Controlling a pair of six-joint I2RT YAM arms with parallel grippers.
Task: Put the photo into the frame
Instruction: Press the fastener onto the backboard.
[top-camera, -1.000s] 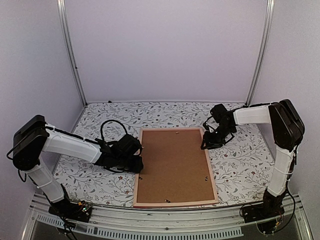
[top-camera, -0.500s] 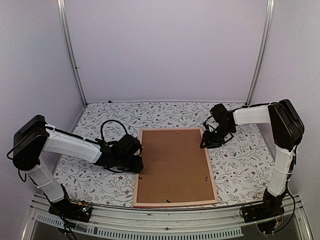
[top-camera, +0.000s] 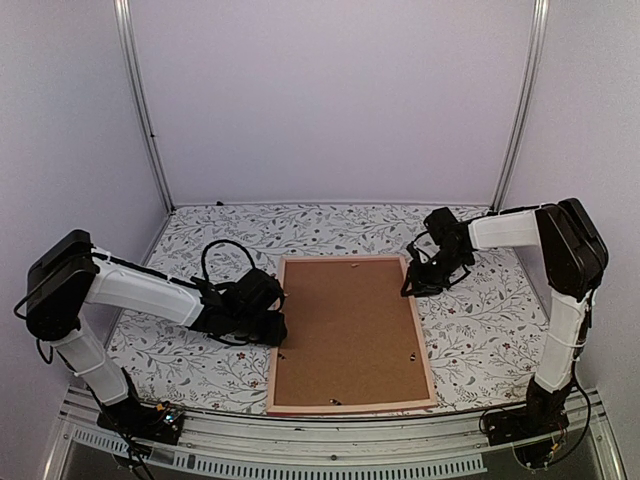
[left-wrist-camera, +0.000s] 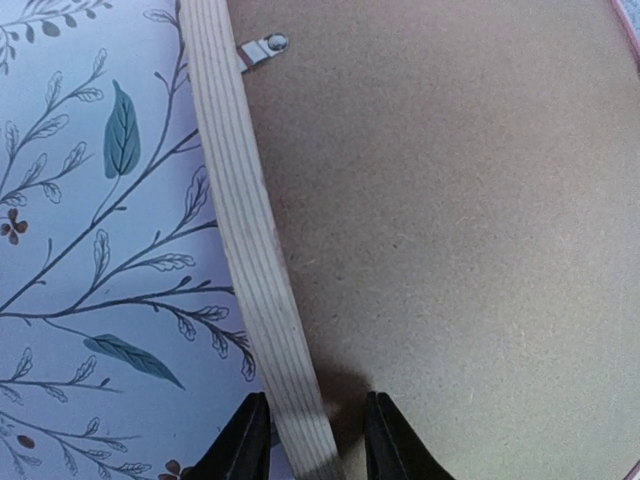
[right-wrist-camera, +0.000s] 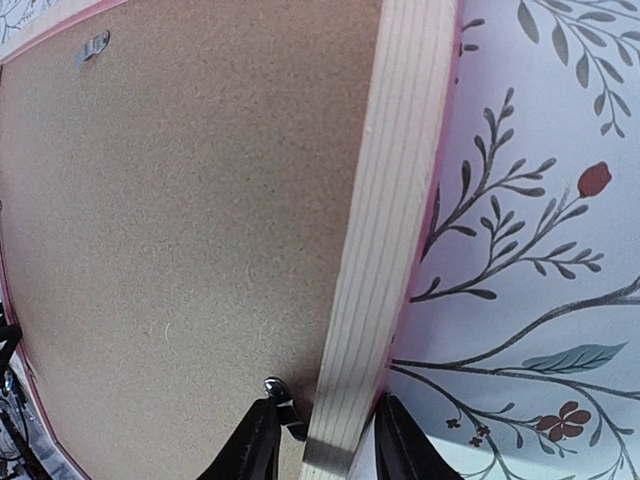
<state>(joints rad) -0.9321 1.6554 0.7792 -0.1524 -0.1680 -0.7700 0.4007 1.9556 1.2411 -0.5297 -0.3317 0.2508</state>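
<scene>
The frame (top-camera: 350, 407) lies face down mid-table, and a brown backing board (top-camera: 345, 330) fills it. The photo is hidden. My left gripper (top-camera: 277, 335) is at the left rail, low on the table. In the left wrist view the gripper (left-wrist-camera: 310, 440) straddles the pale wood rail (left-wrist-camera: 240, 220), the outer finger against it and the inner over the board. My right gripper (top-camera: 408, 285) is at the right rail near the far corner. In the right wrist view the gripper (right-wrist-camera: 322, 440) brackets the rail (right-wrist-camera: 385, 230), its outer finger on the pink edge.
Small metal clips (left-wrist-camera: 262, 47) (right-wrist-camera: 280, 392) sit on the backing along the rails, one right beside my right inner finger. The flower-patterned tablecloth (top-camera: 480, 330) surrounds the frame. White walls and metal posts enclose the table.
The right gripper has shifted very slightly at the right rail. The left arm and the frame have not moved.
</scene>
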